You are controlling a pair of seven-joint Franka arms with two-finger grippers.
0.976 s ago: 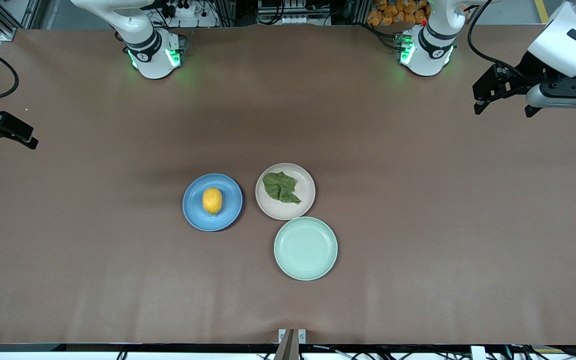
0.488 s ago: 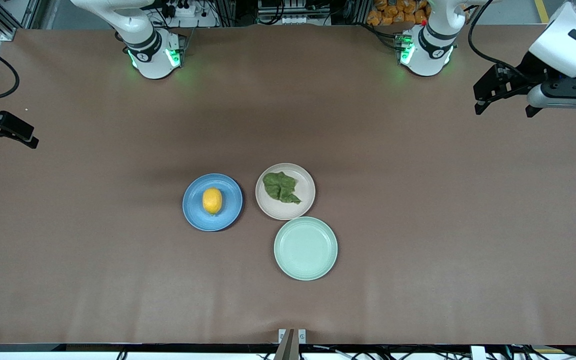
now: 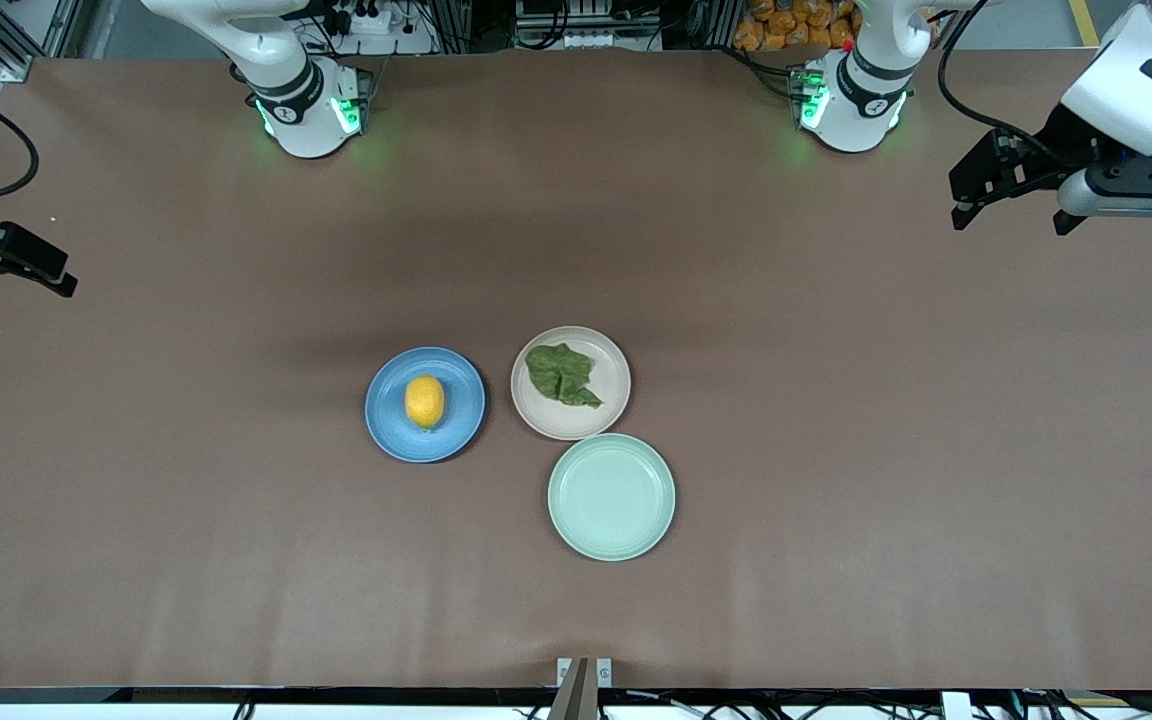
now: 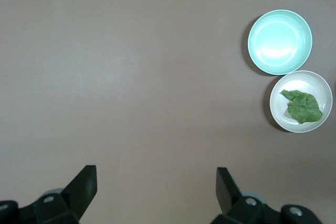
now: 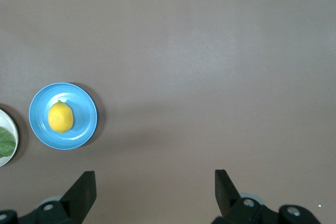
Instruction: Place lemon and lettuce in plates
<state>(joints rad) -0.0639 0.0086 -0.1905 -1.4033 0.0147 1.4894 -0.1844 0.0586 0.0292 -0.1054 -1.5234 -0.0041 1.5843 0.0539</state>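
- Judging from my screens, the job looks finished: the lemon (image 3: 424, 401) sits in the blue plate (image 3: 460, 432), the lettuce (image 3: 560, 374) in the beige plate (image 3: 612, 402).
- The mint-green plate (image 3: 611, 497), nearer the front camera, holds nothing.
- I read the lemon's long axis as running toward the front camera, its tip on the camera-facing end; the lettuce lies flat and crumpled.
- The left gripper (image 4: 156, 179) hovers over bare table at its end, jaws spread, holding nothing.
- The right gripper (image 5: 155, 181) waits likewise, parted and empty.
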